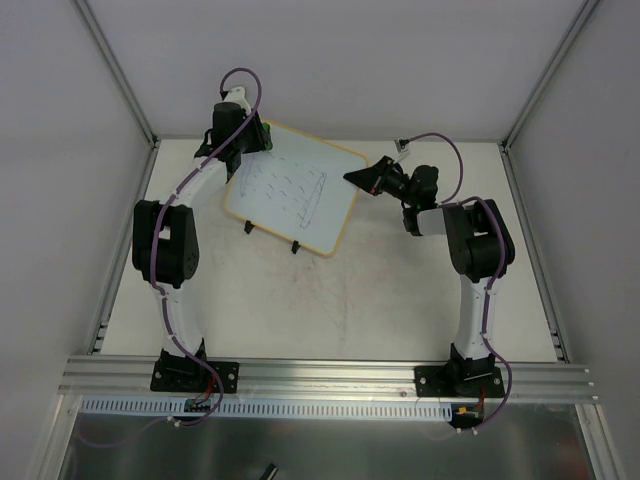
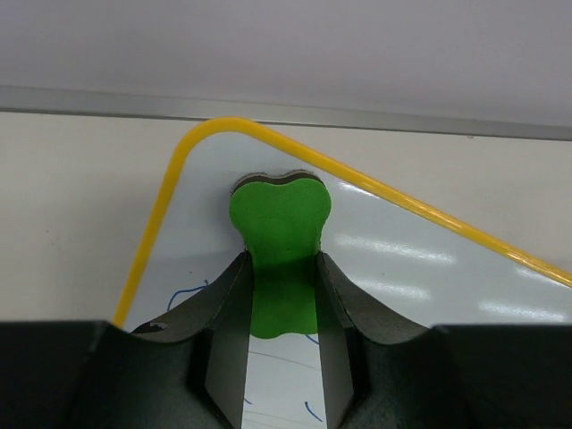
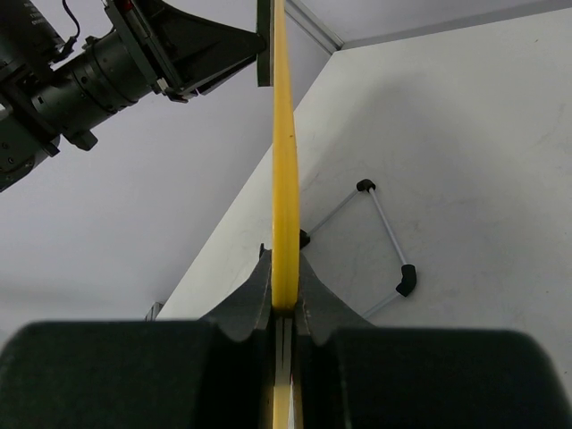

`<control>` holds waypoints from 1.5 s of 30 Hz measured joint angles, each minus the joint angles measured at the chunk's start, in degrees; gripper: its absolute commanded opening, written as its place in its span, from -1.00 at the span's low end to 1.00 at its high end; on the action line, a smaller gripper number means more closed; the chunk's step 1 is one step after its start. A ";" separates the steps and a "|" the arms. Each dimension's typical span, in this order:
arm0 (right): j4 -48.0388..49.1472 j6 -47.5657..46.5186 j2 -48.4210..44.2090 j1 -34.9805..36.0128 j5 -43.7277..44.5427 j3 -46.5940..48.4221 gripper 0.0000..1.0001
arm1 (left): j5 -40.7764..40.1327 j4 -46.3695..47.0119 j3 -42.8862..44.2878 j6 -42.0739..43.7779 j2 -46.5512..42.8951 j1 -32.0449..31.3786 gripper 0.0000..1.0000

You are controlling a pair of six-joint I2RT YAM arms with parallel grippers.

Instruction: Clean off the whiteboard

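- The table carries the whiteboard, which is set at its far middle, turned at an angle and propped on two black feet.
- The whiteboard is steadied at its right corner by the right pincer. In the right wrist view the yellow rim is seen edge-on, with the pincer clenched on it from both sides.
- The left pincer is placed over the board's far-left corner. In the left wrist view it is seen clenched on a green eraser.
- The eraser is held just inside the rounded corner of the board. It appears to lie against the surface, though contact cannot be confirmed.
- Dark pen marks are spread across most of the board in the top view, and blue strokes are seen close beside the fingers in the left wrist view.
- The set-up is judged to be done: eraser grasped, board held, eraser brought to a corner.
- The wiping itself is judged to be hardly begun, since nearly the whole written area is left to be cleared.
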 measured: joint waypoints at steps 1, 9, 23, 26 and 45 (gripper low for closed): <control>-0.04 0.09 0.00 -0.07 0.04 0.00 -1.00 | -0.96 0.35 -0.44 0.00 -0.11 -0.02 -1.00; -0.02 0.22 0.00 -0.09 0.09 -0.02 -1.00 | -6.29 2.36 -4.44 -0.50 -1.79 0.37 -1.00; 0.00 0.26 0.00 -0.09 0.09 -0.04 -1.00 | -5.16 4.72 -12.35 -5.27 -4.24 6.45 -1.00; 0.02 0.26 0.00 -0.11 0.07 -0.07 -1.00 | -4.33 4.76 -12.35 -5.44 -4.24 6.49 -1.00; 0.00 0.37 0.00 -0.24 -0.02 -0.20 -1.00 | -4.55 9.66 -14.56 -3.41 -5.14 1.92 -1.00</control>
